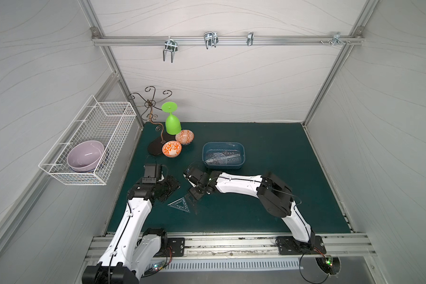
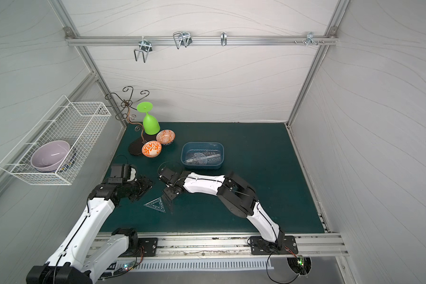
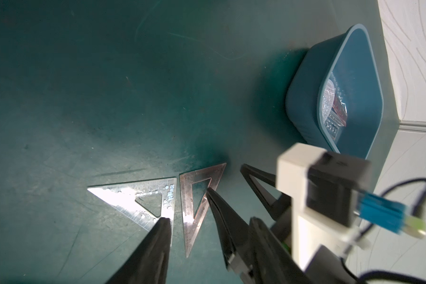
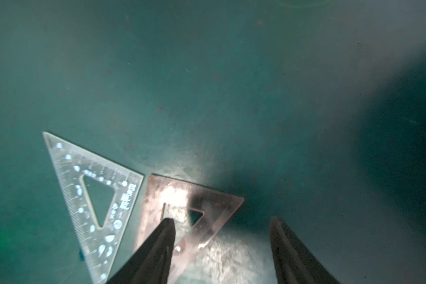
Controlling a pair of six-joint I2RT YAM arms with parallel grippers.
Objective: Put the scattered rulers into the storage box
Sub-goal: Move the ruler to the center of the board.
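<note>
right gripper (image 4: pixel 221 219) spread, one fingertip in smoky set square (image 4: pixel 158 194) cut-out, other outside: likely to pinch its edge. left gripper (image 3: pixel 208 218) spread, empty, by clear set square (image 4: pixel 68 172). both squares flat on mat (image 4: pixel 207 73), outside storage box (image 1: pixel 223 143).

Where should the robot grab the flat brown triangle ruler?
Probably from straight above, pinching a side strip of the brown triangle ruler: one finger through its cut-out, one outside. It lies flat on the mat, so nothing slips underneath.
</note>
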